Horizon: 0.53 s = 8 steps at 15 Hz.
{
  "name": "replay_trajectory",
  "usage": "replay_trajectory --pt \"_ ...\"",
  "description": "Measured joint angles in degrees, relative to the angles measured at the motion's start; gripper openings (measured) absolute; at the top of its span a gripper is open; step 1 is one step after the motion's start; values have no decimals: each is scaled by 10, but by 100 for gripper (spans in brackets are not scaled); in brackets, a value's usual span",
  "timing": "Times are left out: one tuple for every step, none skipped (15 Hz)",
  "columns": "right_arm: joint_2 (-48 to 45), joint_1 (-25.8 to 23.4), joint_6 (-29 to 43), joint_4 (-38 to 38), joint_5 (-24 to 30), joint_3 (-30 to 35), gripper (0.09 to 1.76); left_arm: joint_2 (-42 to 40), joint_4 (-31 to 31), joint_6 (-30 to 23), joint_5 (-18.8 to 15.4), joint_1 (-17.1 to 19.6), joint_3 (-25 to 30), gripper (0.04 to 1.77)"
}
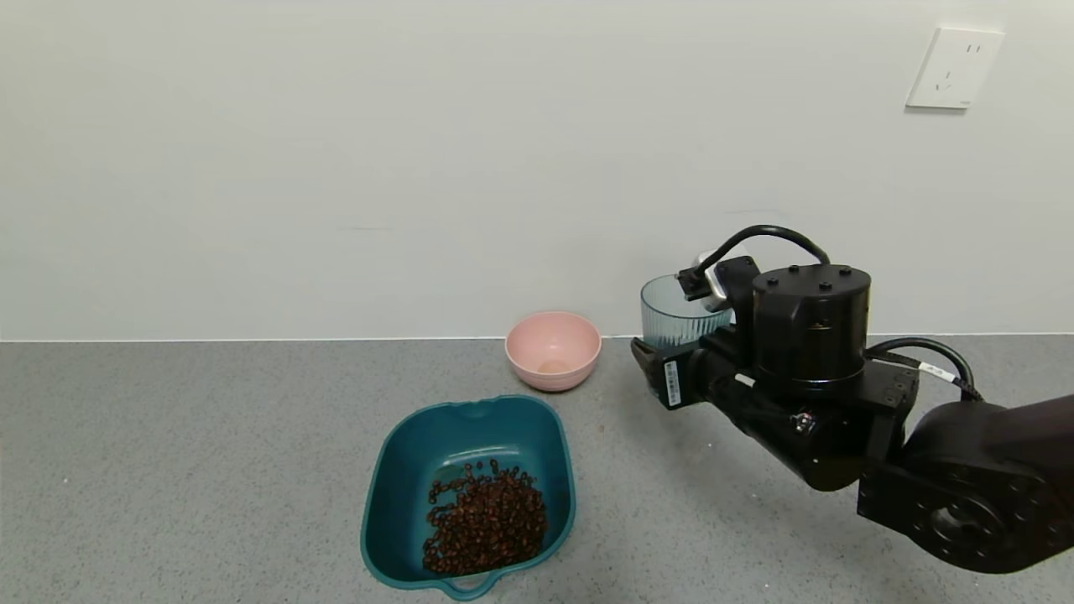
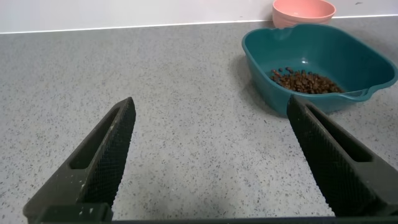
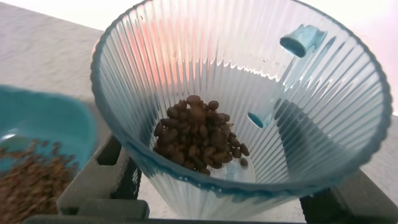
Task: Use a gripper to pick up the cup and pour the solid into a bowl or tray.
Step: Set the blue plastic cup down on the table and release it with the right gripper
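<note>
Our right claw (image 1: 663,369) holds the ribbed clear cup (image 1: 681,315) with beans (image 3: 198,135); left claw (image 2: 211,162) wide; round pink bowl (image 1: 553,350) behind teal tub (image 1: 388,470).

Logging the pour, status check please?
Right gripper shut on cup, beans inside. Left gripper open, idle over counter. Teal tub holds beans; pink bowl beside path.

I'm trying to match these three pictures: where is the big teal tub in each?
Head view: teal tub at lower centre, holding beans.
Left wrist view: upper right, beyond the left tool.
Right wrist view: blurred at the left edge, beside the cup.
Shared landmark: the brown beans.
</note>
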Motion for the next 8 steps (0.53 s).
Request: replay_trajectory --pt "3 -8 0 -17 -2 10 138 0 0 0 0 0 0 175" --pt "7 -15 0 -35 -2 19 138 0 0 0 0 0 0 175" --pt "15 -22 0 -55 -2 25 138 0 0 0 0 0 0 175" --pt "23 -28 0 -75 -2 30 138 0 0 0 0 0 0 175" --pt "34 -35 0 -92 -2 33 138 0 0 0 0 0 0 175" --pt "48 -43 0 -106 -2 35 138 0 0 0 0 0 0 175" --pt "63 -49 0 -116 -2 36 138 0 0 0 0 0 0 175" --pt "81 -57 0 -128 -2 37 138 0 0 0 0 0 0 175"
